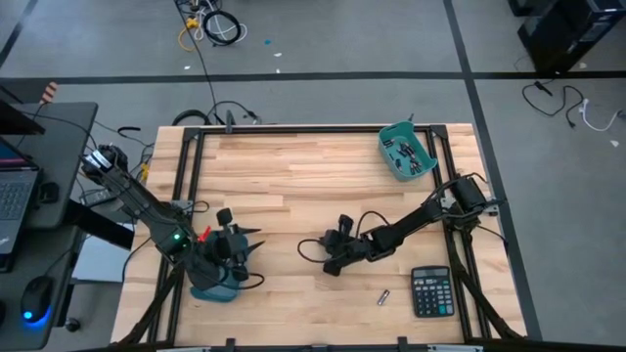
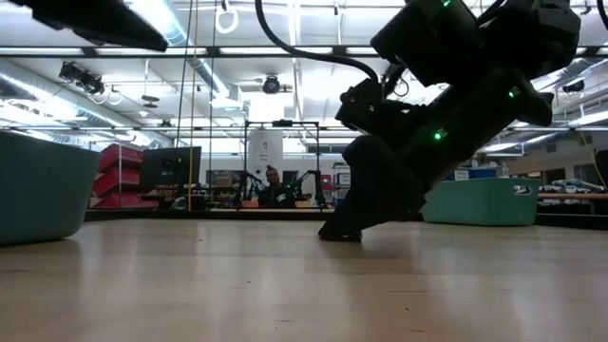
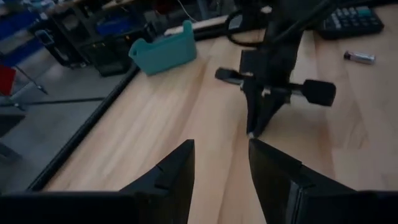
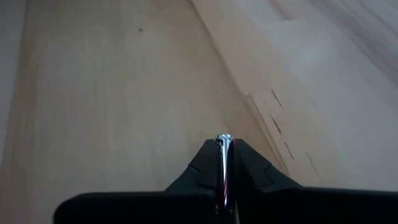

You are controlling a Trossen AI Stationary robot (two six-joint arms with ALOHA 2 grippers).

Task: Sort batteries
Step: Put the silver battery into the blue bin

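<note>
Counter (image 1: 293,176): pale wooden planks, carrying everything listed.

Right gripper (image 1: 331,266): is leaning down near the counter's middle, tip touching the wood in the low view (image 2: 340,233). Only the right wrist view is showing its jaws clenched on a slim silver battery (image 4: 223,163), whose end is poking out past the fingertips; the high view is hiding that cell.

Left gripper (image 1: 250,244): is hovering at the left front, above a teal bin (image 1: 213,288). The left wrist view is showing its jaws released, nothing between them.

Loose battery (image 1: 384,296): is lying on the wood just beside the black calculator (image 1: 431,291); it is also appearing in the left wrist view (image 3: 359,57).

Far teal bin (image 1: 407,152): is sitting at the right rear corner, with several batteries (image 1: 404,153) inside, its contents visible only from above.
</note>
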